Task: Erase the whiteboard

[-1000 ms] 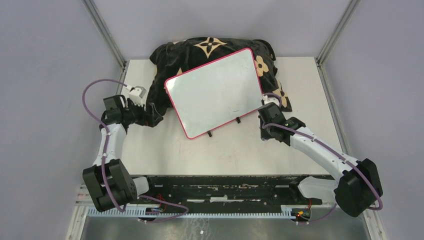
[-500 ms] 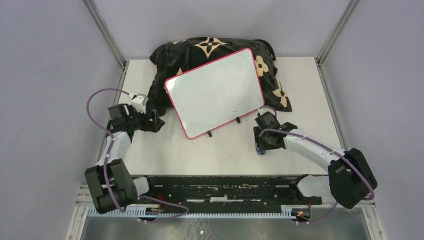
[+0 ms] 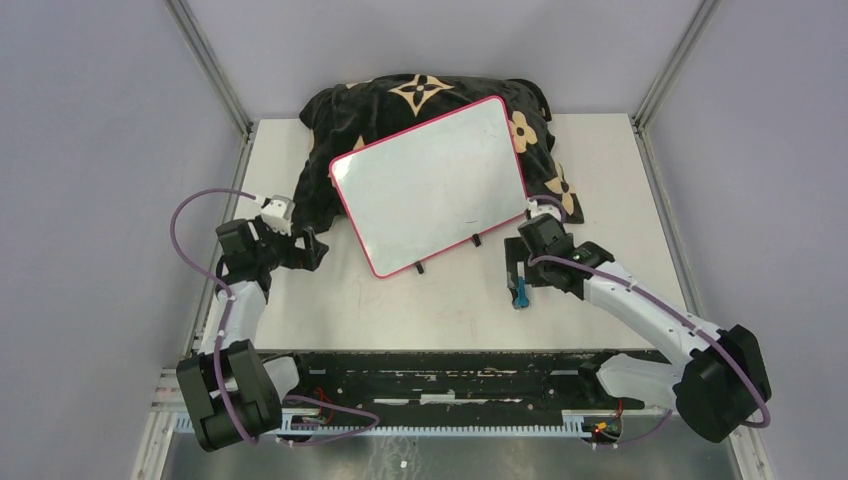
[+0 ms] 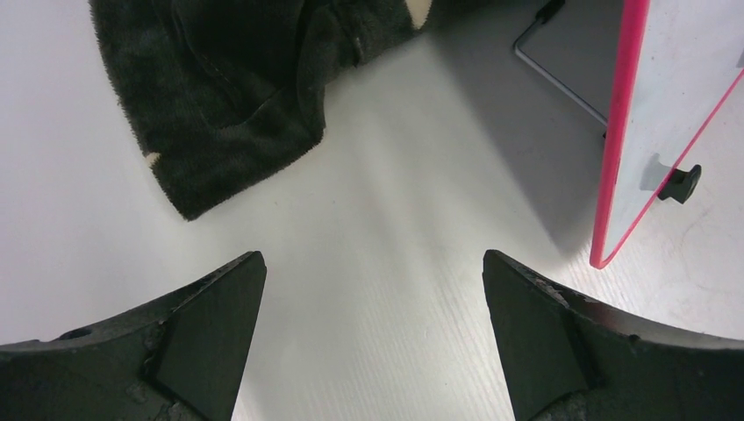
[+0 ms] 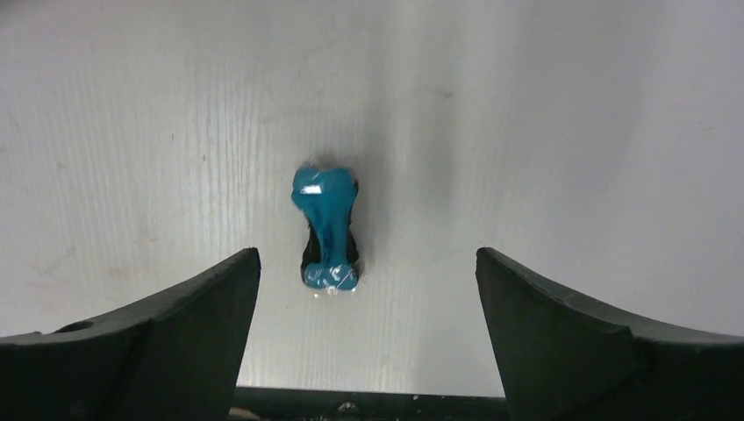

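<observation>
The whiteboard (image 3: 430, 185) fills the middle of the overhead view, tilted so its pink frame runs askew. Its back leans on the black floral cushion (image 3: 420, 95) at upper centre and its two black feet (image 3: 476, 240) rest on the table (image 3: 400, 310). Its face reads white apart from a faint smudge low down. Just below the board's lower right corner, the right gripper (image 3: 517, 272) stands released, jaws spread wide. A small blue eraser (image 5: 327, 230) lies on the table in the gap between them, touching neither. Left of the board, the left gripper (image 4: 373, 263) is likewise spread and empty, over bare table beside the cushion's corner.
</observation>
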